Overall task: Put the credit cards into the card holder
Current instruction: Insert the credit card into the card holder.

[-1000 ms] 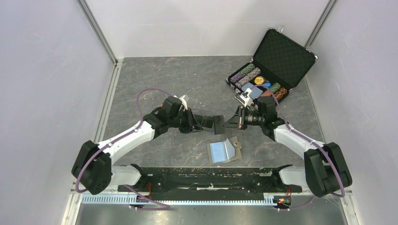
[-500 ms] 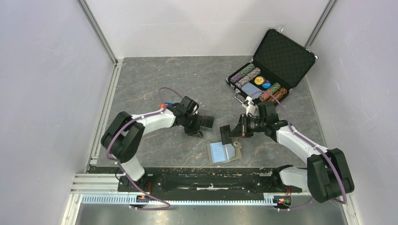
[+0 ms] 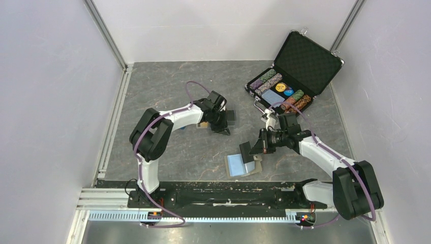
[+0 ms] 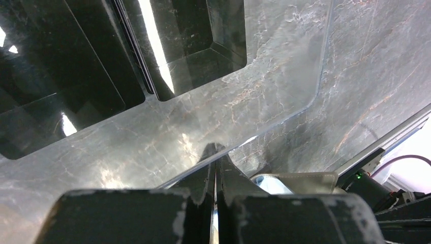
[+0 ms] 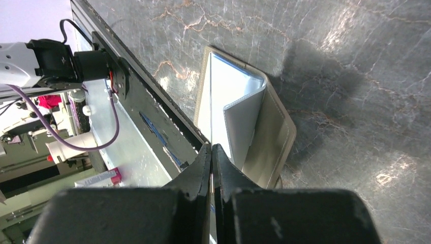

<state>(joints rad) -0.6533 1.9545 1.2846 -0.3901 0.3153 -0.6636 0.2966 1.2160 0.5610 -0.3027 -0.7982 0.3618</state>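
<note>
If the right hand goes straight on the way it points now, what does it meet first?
Most likely the open card holder: it lies just ahead of the right hand and the black card it grips, though depth is unclear.

The grey marbled table (image 3: 167, 91) carries an open black briefcase (image 3: 307, 62) of poker chips at its far right, the card holder (image 3: 238, 165) lying open, pale blue inside up, near the front edge, and a clear tray (image 4: 244, 107) mid-table
</note>
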